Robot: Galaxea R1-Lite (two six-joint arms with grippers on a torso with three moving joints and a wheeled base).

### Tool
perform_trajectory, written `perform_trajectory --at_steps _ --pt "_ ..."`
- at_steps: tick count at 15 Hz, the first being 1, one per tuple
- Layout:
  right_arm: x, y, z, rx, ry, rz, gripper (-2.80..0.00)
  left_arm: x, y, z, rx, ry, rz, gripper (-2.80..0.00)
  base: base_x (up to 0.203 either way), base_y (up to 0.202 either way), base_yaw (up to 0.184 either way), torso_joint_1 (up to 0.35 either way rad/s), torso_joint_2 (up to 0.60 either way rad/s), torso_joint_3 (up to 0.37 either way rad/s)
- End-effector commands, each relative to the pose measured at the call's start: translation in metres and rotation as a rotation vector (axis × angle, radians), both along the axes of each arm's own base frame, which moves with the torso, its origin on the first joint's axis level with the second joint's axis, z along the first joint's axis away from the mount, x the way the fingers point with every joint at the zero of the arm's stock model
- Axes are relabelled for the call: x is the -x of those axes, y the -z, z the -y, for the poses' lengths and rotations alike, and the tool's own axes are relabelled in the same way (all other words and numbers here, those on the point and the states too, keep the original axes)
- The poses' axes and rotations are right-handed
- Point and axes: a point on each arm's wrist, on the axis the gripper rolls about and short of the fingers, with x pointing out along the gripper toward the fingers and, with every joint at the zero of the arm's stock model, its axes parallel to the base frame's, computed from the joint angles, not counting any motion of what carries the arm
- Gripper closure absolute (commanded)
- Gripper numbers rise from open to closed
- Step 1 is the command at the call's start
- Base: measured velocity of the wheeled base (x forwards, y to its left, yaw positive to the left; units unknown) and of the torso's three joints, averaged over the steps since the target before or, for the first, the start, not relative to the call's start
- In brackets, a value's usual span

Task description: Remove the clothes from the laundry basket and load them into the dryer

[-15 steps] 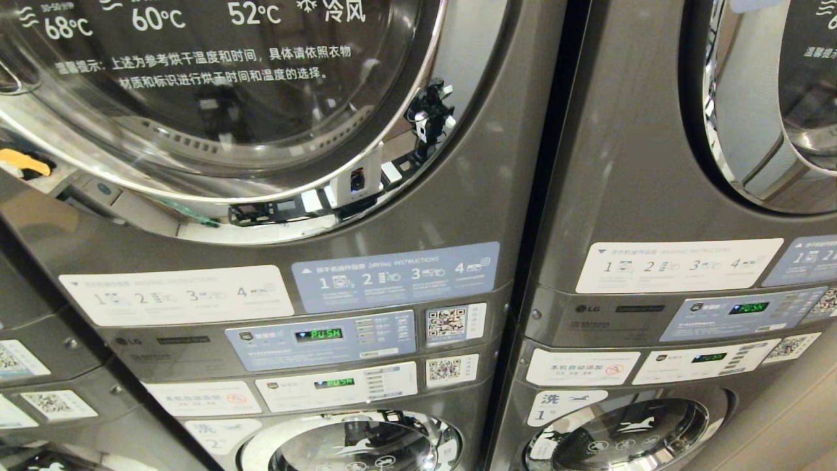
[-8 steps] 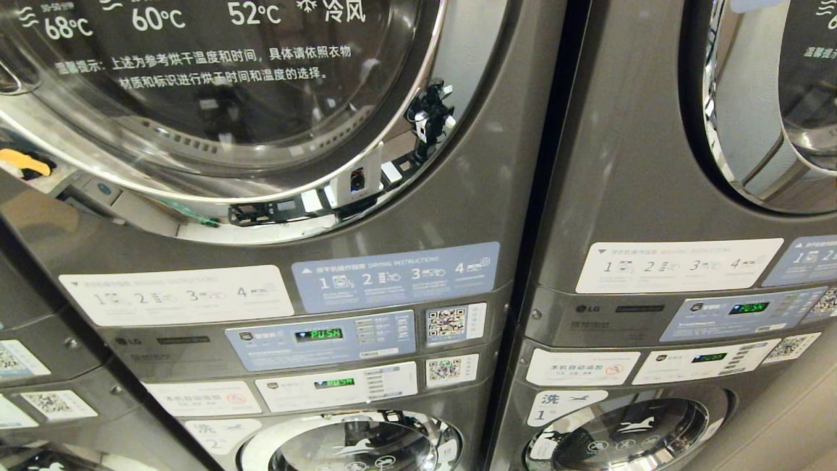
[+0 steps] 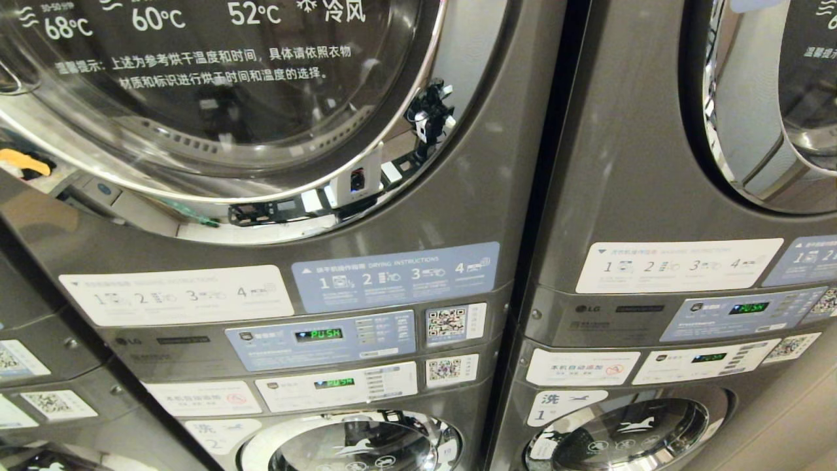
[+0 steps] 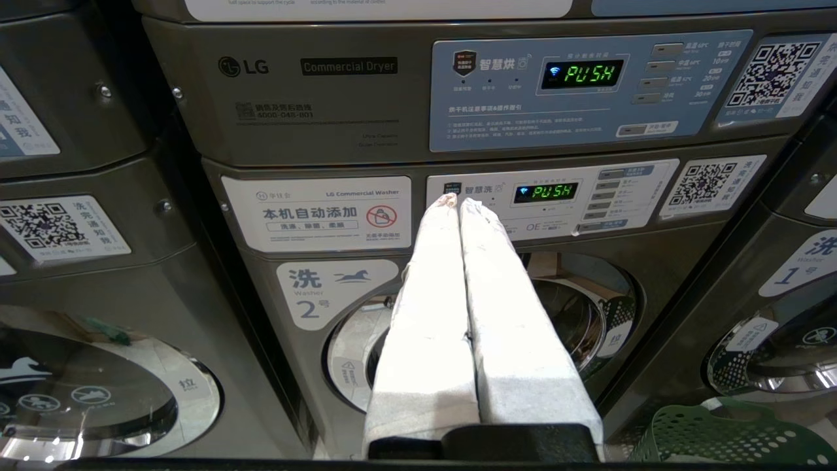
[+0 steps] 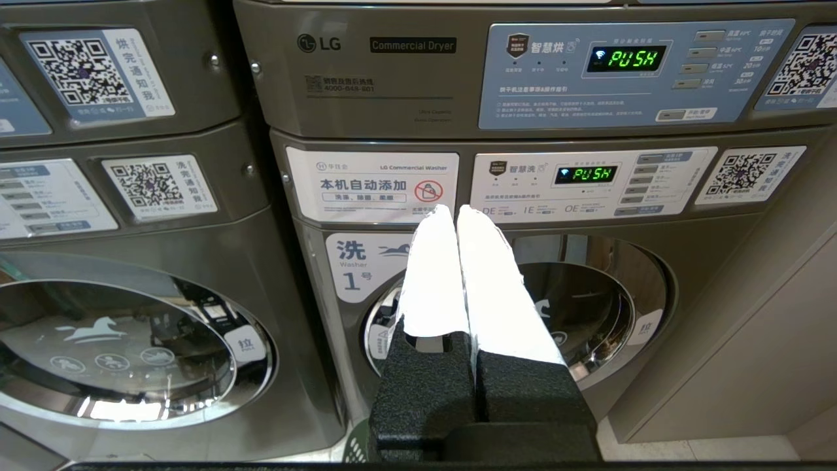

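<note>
Two stacked grey machines (image 3: 314,275) were faced, each with a dryer door (image 3: 216,98) above a washer door (image 4: 484,327). Low beside washer 2's door, the green laundry basket (image 4: 719,435) was seen. The left gripper (image 4: 458,199) and right gripper (image 5: 456,208) were held before the washer doors, fingers pressed together, empty

Warm indoor light; sharp frames. Glare streaks the chrome door ring (image 3: 274,229); the right claw (image 5: 456,210) is overexposed white.
</note>
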Motion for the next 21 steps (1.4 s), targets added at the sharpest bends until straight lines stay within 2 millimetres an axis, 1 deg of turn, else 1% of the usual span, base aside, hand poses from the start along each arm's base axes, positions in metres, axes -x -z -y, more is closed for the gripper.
perform_trajectory --at_steps 1,21 --pt "0.0 0.0 0.0 0.0 -0.001 0.0 0.0 -0.0001 0.0004 0.0 0.0 0.0 -0.001 0.0 0.0 0.0 0.0 0.0 0.0 0.0" --pt "0.0 0.0 0.0 0.0 0.0 0.0 0.0 -0.0001 0.0004 0.0 0.0 0.0 -0.001 0.0 0.0 0.0 0.0 0.0 0.0 0.0"
